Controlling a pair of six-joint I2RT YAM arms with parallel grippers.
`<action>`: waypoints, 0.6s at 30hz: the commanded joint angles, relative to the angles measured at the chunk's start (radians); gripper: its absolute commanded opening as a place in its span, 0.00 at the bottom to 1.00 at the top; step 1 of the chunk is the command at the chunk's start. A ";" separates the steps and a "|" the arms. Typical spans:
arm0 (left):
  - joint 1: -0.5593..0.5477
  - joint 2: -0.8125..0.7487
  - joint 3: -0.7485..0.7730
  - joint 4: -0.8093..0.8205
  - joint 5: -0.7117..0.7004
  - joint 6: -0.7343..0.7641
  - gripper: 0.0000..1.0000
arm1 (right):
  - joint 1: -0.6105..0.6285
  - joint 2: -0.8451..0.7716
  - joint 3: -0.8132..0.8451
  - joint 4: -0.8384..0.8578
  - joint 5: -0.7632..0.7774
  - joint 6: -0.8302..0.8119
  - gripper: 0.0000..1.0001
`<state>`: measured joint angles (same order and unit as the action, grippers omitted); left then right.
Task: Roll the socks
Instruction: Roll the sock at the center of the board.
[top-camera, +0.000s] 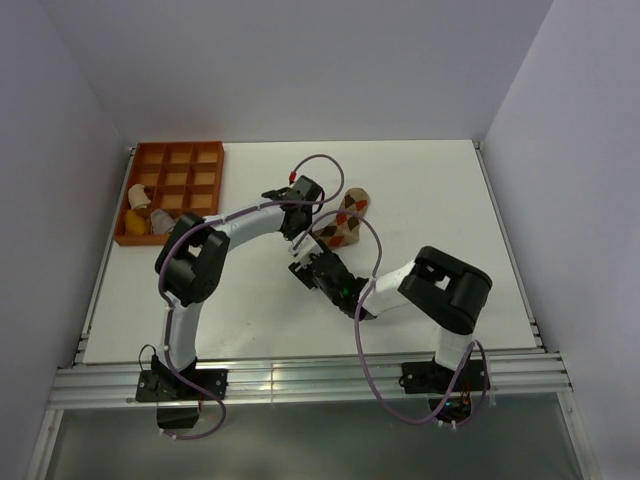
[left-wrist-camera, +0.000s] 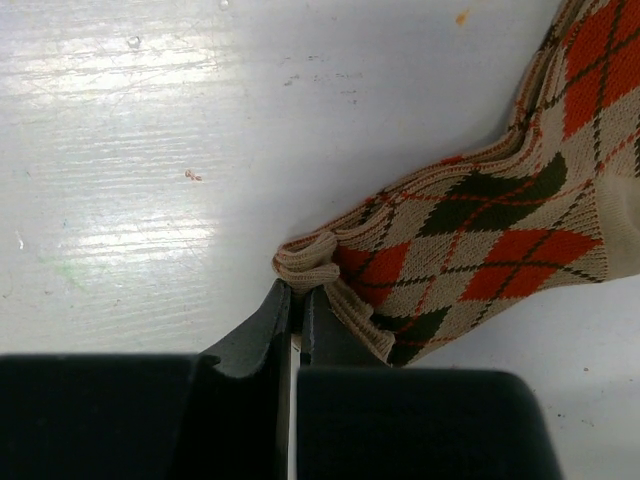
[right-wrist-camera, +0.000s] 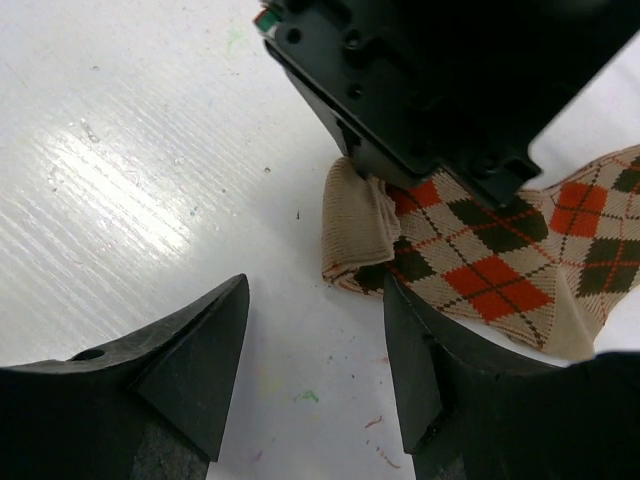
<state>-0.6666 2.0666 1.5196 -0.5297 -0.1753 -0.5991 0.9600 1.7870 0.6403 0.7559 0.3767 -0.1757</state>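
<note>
On the bench (left-wrist-camera: 150, 150), left fingers (left-wrist-camera: 268, 335) pinch the cuff of the argyle sock (left-wrist-camera: 480, 240), starting the roll; the empty, wide-spread right fingers (right-wrist-camera: 195, 350) should brace it.

Our right gripper (right-wrist-camera: 315, 350), fingers apart, before the argyle sock (right-wrist-camera: 480, 270).
We see both dark fingers (right-wrist-camera: 190, 370) spread wide, low over the white table (right-wrist-camera: 150, 150). Just beyond the gap lies the sock's bunched tan cuff, and the rest runs off to the right. The left gripper (right-wrist-camera: 390, 175) meets that cuff from above, its black body hiding its fingertips from us.
</note>
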 joint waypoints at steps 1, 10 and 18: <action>-0.007 0.030 0.037 -0.047 0.036 0.032 0.00 | 0.009 0.023 0.050 0.060 0.068 -0.061 0.63; -0.007 0.036 0.051 -0.050 0.056 0.030 0.00 | 0.009 0.086 0.090 0.042 0.082 -0.065 0.59; -0.004 0.033 0.047 -0.052 0.072 0.028 0.00 | -0.027 0.135 0.137 -0.047 0.060 0.001 0.41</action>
<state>-0.6662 2.0830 1.5471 -0.5510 -0.1493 -0.5865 0.9565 1.9125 0.7429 0.7361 0.4328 -0.2161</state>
